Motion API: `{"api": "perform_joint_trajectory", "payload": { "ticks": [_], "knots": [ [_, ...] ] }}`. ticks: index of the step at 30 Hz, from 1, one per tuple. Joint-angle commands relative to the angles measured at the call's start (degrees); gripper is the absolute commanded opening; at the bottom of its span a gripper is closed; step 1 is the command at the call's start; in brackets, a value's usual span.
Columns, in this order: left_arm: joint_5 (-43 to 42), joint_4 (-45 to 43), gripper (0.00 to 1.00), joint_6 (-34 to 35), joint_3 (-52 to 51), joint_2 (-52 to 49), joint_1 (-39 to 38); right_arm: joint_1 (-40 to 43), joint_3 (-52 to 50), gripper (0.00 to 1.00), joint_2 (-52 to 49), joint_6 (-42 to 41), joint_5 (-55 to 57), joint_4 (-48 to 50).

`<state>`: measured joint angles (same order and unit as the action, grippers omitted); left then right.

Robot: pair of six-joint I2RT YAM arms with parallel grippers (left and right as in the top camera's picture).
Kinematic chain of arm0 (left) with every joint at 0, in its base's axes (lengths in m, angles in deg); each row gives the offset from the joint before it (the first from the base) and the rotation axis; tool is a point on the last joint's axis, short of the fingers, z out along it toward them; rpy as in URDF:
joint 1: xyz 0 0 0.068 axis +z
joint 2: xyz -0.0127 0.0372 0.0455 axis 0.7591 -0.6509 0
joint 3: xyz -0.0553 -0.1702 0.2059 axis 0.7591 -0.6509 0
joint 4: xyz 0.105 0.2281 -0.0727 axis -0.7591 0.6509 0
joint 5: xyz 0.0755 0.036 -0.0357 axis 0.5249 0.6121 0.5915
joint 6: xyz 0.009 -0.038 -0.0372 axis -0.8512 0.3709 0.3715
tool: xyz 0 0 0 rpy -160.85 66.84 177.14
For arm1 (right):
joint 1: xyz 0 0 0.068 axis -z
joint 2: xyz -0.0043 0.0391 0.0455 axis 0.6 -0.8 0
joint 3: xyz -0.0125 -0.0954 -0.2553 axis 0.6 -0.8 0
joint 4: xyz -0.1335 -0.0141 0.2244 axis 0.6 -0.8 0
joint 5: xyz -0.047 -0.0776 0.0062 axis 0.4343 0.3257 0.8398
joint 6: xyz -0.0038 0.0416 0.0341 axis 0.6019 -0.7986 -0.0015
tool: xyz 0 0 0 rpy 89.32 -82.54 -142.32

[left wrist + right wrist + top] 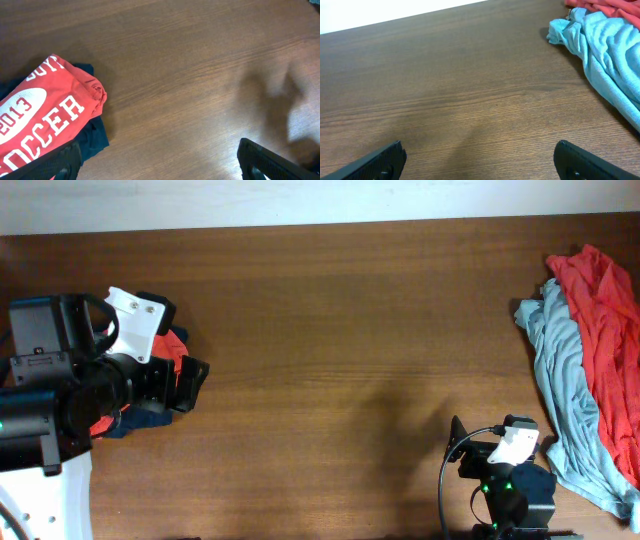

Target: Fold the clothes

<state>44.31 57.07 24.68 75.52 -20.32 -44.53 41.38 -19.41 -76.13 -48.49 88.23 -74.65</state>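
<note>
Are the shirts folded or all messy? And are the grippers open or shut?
orange-red soccer shirt: folded, on top of its pile.
navy shirt: underneath it, mostly hidden.
grey-blue shirt: crumpled, not folded.
red shirt: crumpled, not folded, lying against the grey-blue shirt.
left gripper: open, holding nothing.
right gripper: open, holding nothing.

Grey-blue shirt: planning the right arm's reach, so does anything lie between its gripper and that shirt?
Nothing visible does. Only bare table lies between the open right gripper and the grey-blue shirt, which sits crumpled ahead, against a red shirt.
</note>
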Motion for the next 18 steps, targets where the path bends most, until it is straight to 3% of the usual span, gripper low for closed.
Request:
{"api": "perform_joint_trajectory", "payload": {
  "ticks": [1, 12, 18],
  "knots": [
    [-0.9, -0.1, 0.99, 0.5, 0.1, 0.2, -0.3, 0.4, -0.4, 0.99, 0.6, 0.2, -0.8, 0.3],
    [0.9, 2.1, 0.99, 0.4, -0.3, 3.6, -1.1, 0.4, -0.4, 0.99, 0.6, 0.2, -0.8, 0.3],
    [0.9, -23.5, 0.99, 0.4, -18.4, 14.7, -3.8, 0.4, -0.4, 0.99, 0.6, 0.2, -0.8, 0.3]
  ]
}}
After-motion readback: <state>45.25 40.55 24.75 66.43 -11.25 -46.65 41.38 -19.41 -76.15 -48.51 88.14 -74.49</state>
